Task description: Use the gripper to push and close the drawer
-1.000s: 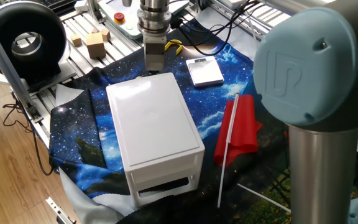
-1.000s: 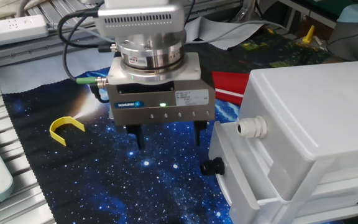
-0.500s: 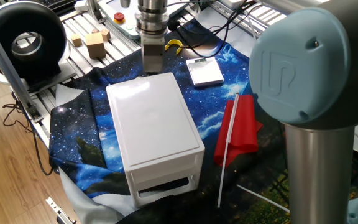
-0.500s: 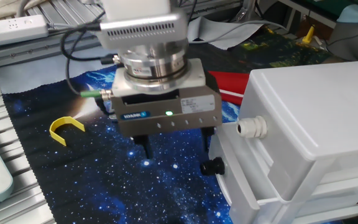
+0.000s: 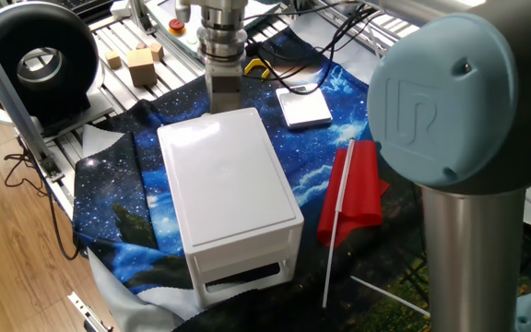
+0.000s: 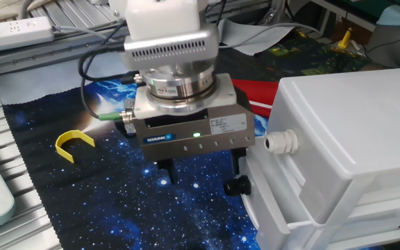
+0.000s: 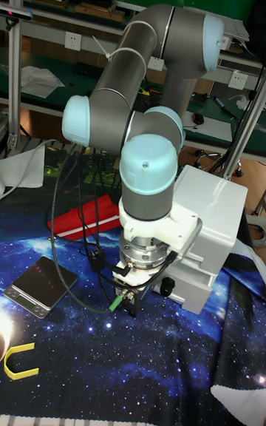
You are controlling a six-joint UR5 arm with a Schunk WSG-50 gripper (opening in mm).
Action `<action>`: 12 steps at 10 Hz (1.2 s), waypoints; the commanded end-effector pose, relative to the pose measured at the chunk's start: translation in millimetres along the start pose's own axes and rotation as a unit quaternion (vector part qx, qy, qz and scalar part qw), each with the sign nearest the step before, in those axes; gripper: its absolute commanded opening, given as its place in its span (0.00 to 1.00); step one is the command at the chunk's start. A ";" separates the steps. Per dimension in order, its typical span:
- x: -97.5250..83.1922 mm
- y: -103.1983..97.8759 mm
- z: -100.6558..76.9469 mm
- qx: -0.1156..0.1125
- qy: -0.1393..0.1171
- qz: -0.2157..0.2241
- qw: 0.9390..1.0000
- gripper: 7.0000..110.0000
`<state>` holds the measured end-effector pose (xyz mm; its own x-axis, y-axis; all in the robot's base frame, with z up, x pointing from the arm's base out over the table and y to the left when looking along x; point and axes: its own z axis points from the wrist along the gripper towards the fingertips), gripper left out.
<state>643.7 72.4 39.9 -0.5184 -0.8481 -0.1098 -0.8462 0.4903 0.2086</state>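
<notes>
The white plastic cabinet [image 6: 353, 132] stands on a starry blue cloth. Its lower drawer [image 6: 266, 208], which has a black knob [image 6: 238, 186], sticks out a little toward the left. The drawer above it has a white knob [image 6: 283, 142]. My gripper [image 6: 201, 170] points down just left of the drawer fronts. It is open, with nothing between its short black fingers [image 6: 167, 172]. Its right side is close to the black knob; I cannot tell whether they touch. In the one fixed view the gripper body [image 5: 224, 88] stands behind the cabinet [image 5: 229, 180], fingertips hidden.
A red flag on a white stick [image 5: 353, 189] lies to the right of the cabinet. A flat white square device [image 5: 302, 106] lies behind it. A yellow C-shaped piece [image 6: 73, 144] sits on the cloth, and wooden blocks [image 5: 141, 65] on the rails. The pale-blue arm joint [image 5: 450, 92] fills the foreground.
The gripper has moved steadily toward the drawer fronts, and its right side now sits by the black knob. Its fingers stay apart. The cabinet has not moved.
</notes>
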 end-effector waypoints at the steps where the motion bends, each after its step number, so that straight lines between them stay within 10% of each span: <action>1: 5.4 13.8 3.8 -0.027 -0.008 -0.006 1.000 0.00; 5: 12.8 46.5 -4.5 -0.084 -0.004 -0.013 0.996 0.00; 12: 9.5 62.6 -14.3 -0.112 -0.010 -0.018 0.994 0.00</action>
<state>590.1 87.6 60.5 -0.4888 -0.8633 -0.1255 -0.8226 0.4082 0.3959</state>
